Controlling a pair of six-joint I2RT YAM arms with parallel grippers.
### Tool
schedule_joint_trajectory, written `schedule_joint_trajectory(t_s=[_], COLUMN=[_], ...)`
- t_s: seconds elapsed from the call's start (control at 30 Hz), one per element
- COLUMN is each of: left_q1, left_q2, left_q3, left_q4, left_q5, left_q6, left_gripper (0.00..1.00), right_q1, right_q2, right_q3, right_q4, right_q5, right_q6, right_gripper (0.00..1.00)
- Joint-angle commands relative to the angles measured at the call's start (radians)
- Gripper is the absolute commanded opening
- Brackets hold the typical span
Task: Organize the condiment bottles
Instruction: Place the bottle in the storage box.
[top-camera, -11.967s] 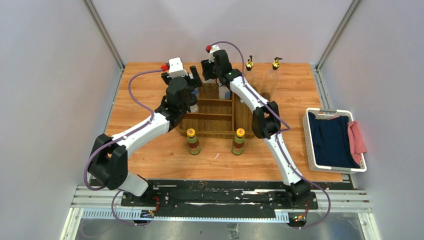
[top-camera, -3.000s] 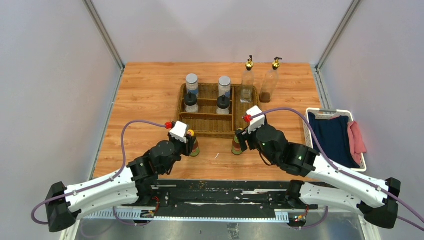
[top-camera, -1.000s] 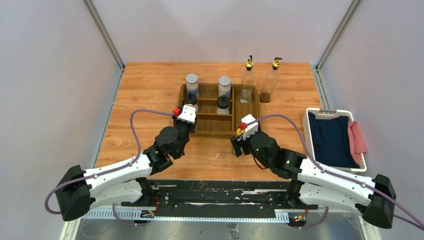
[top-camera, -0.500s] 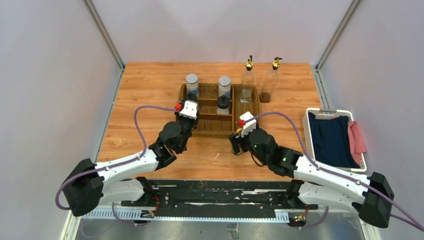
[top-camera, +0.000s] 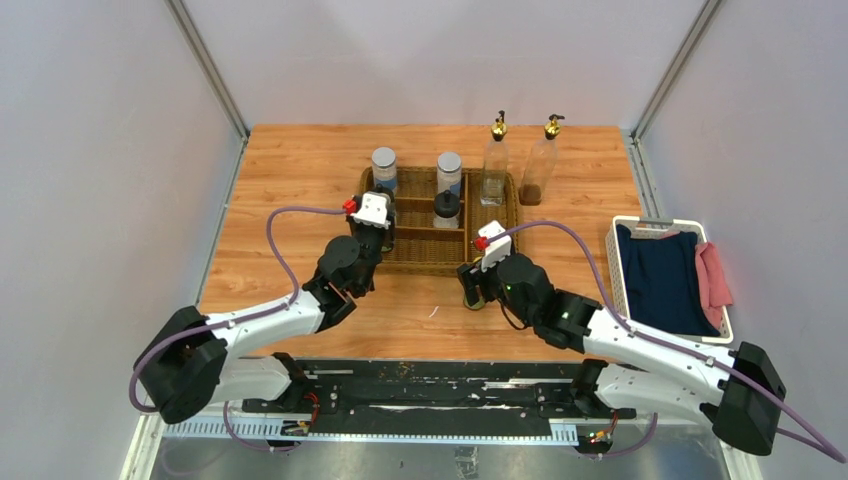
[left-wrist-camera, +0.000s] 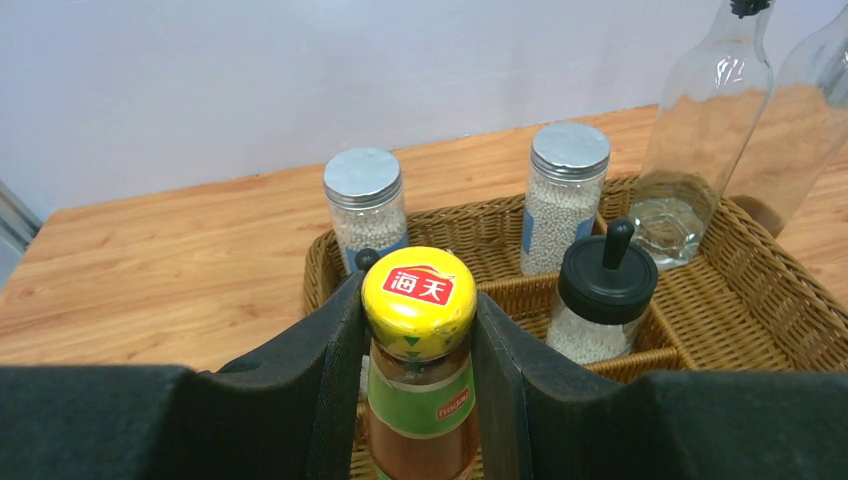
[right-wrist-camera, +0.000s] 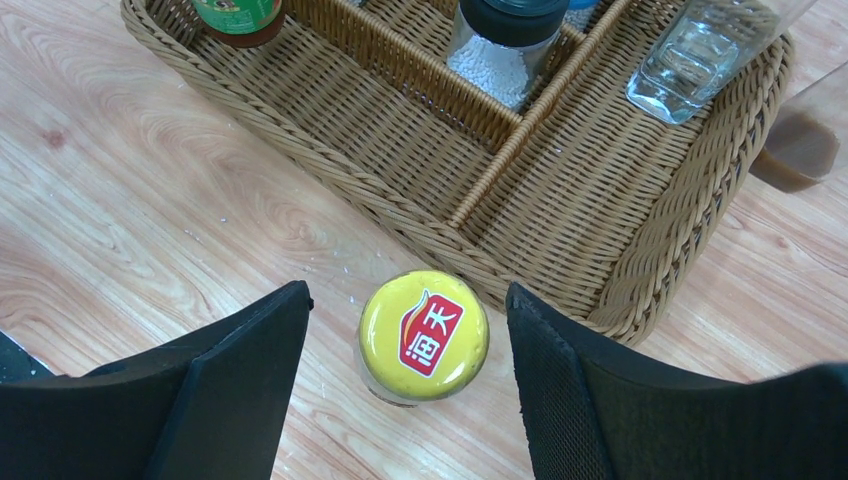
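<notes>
Yellow-capped bottle (right-wrist-camera: 424, 335): the top view had the right claw (top-camera: 470, 288) directly over it, on the table (top-camera: 300, 180) just before the wicker basket (top-camera: 410, 262). Left wrist: left claw (left-wrist-camera: 420, 305) clamped its twin (left-wrist-camera: 420, 400) upright over the near-left cell. Right wrist: jaws stood apart, straddling the upright bottle's glossy round cap, with the woven rim just beyond.

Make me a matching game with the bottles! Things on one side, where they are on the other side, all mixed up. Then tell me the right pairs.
Things:
1. left yellow-capped bottle
2. right yellow-capped bottle
3. black-capped shaker
4. gold-topped bottle with brown liquid

Places:
A. inside the wicker basket
B. on the table, just outside the basket's right side
C. clamped in the left gripper
D. on the table in front of the basket, untouched between the open right gripper

Pairs: 1-C, 2-D, 3-A, 4-B
</notes>
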Motion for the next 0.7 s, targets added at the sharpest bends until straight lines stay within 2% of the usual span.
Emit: schedule_joint_trajectory(t_s=[0.0, 0.2, 0.3, 0.37, 0.47, 0.57, 0.67], left_q1=[0.024, 0.05, 0.058, 0.062, 0.066, 0.071, 0.074], left_q2=[0.015, 0.065, 0.093, 0.109, 0.127, 0.137, 0.144], left_q3=[-0.005, -0.033, -0.041, -0.044, -0.053, -0.058, -0.061], left_q4=[0.19, 0.266, 0.295, 0.311, 0.332, 0.342, 0.348], left_q5=[0.023, 0.03, 0.039, 0.043, 0.045, 0.045, 0.043], left_q6=[-0.029, -0.053, -0.061, -0.062, -0.063, -0.068, -0.074], left_gripper=[0.0, 0.0, 0.0, 0.0, 0.0, 0.0, 0.0], right_q1=[-0.017, -0.029, -0.033, -0.035, -0.037, -0.036, -0.036], right_q2=[0.02, 0.046, 0.058, 0.068, 0.079, 0.088, 0.091], right_q3=[-0.004, 0.004, 0.006, 0.009, 0.016, 0.023, 0.034], right_q4=[0.023, 0.034, 0.041, 0.043, 0.044, 0.042, 0.034], right_q5=[-0.016, -0.026, -0.031, -0.034, -0.029, -0.031, -0.033], right_q6=[-0.015, -0.02, -0.021, -0.021, -0.021, -0.022, -0.019], right_gripper=[0.75, 0.74, 0.67, 0.56, 0.33, 0.22, 0.01])
